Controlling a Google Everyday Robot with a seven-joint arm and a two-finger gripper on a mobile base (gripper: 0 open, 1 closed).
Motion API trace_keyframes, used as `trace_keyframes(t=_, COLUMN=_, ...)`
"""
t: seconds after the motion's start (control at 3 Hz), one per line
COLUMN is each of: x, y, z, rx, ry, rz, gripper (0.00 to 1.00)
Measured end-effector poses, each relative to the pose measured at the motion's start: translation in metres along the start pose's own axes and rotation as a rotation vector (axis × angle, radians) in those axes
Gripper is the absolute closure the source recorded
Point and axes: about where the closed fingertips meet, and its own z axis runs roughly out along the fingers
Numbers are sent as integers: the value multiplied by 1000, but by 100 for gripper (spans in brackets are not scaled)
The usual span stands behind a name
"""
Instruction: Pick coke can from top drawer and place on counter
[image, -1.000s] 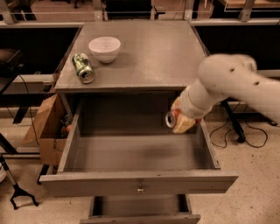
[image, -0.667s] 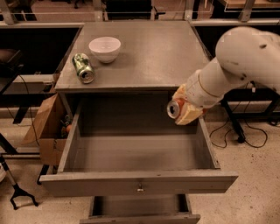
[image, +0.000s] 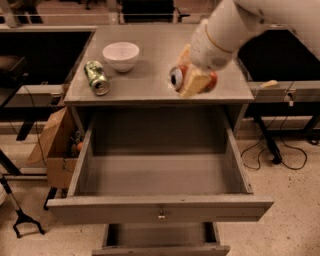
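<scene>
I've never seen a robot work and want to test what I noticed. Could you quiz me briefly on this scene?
1. Fill the blank: the green can lies on its side on the counter, beside the white ____.
2. True or false: a can lies inside the open top drawer.
3. Choose one: the claw, over the counter's right front part, is shut on A) the green can, B) the coke can, C) a cup.

Key: 1 bowl; 2 false, the drawer is empty; 3 B.
</scene>
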Motion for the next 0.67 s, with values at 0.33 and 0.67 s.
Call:
trace_keyframes(t=0.33, x=-42, y=-60, z=25, rx=9, ry=-6, rz=16, gripper=100)
trace_keyframes(t=0.67, x=-63, y=-100, z=70, rx=-1, ry=35, rz=67, gripper=100)
